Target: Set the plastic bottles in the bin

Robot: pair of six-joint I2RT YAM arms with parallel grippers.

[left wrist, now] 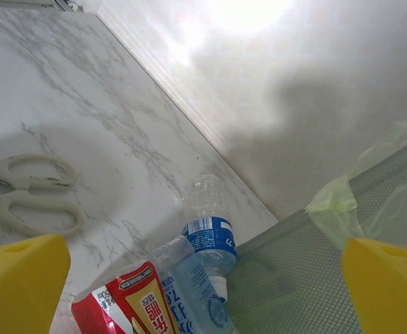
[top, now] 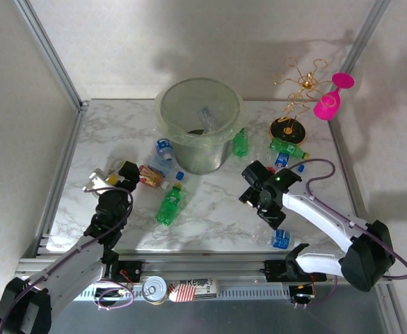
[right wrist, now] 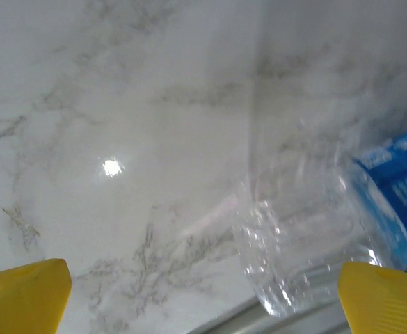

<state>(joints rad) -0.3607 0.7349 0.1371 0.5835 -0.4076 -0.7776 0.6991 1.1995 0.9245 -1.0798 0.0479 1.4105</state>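
The bin stands at the back centre with a clear bottle inside it. On the table lie plastic bottles: a clear blue-label one by the bin's left foot, green ones, and a clear one at the front edge. My left gripper is open, facing two clear bottles and the bin wall. Open as well, my right gripper hovers over the front-edge bottle, which lies near its right fingertip.
A red-labelled bottle and white scissors lie by the left gripper. A gold wire stand and a pink glass are at the back right. A silver can sits on the front rail.
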